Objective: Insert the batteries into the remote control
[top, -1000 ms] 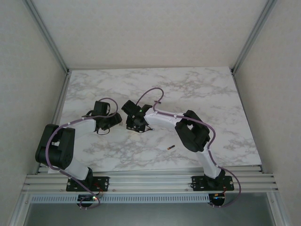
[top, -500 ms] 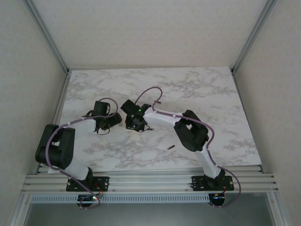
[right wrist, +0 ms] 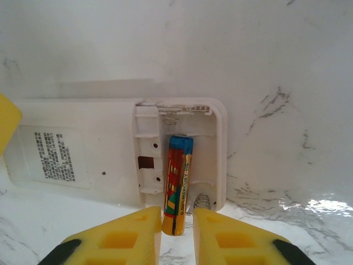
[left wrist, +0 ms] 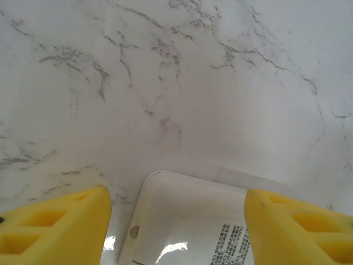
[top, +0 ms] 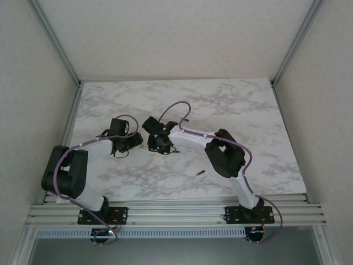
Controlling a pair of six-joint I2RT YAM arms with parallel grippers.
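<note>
From above, the table (top: 237,110) is a smooth slab of white marble with grey veins. Both arms are white and black and trail purple cables. They meet a little toward 9 o'clock from its middle. There the left gripper (top: 131,144) and the right gripper (top: 156,144) face each other across the small, pale remote control (top: 142,148). Well apart from them, toward 5 o'clock, a loose battery (top: 200,173) lies flat on the stone as a thin dark cylinder. In the left wrist view the left gripper (left wrist: 176,229) shows blocky yellow fingers (left wrist: 55,226) with moulded recesses. They stand wide at 7 and 5 o'clock, on either side of the remote control's (left wrist: 182,212) glossy white, round-cornered end. Whether they press on it I cannot tell. A printed label (left wrist: 231,245) sits on the casing at 5 o'clock, its small writing too blurred to read. In the right wrist view the remote control (right wrist: 99,138) lies lengthwise with its back up. A label (right wrist: 55,156) of unreadable fine print is at 9 o'clock. The open battery compartment (right wrist: 149,160) is at the centre, with coil springs (right wrist: 203,200) at its ends. The right gripper (right wrist: 176,232) has its yellow fingers (right wrist: 124,240) slightly open at 6 o'clock around the lower end of the battery (right wrist: 177,176). This is a slim cylinder wrapped in red, blue, yellow and green, with small print in which MERCURY can be made out. Its blue upper end lies in the compartment's left-hand slot, pointing toward 12 o'clock.
</note>
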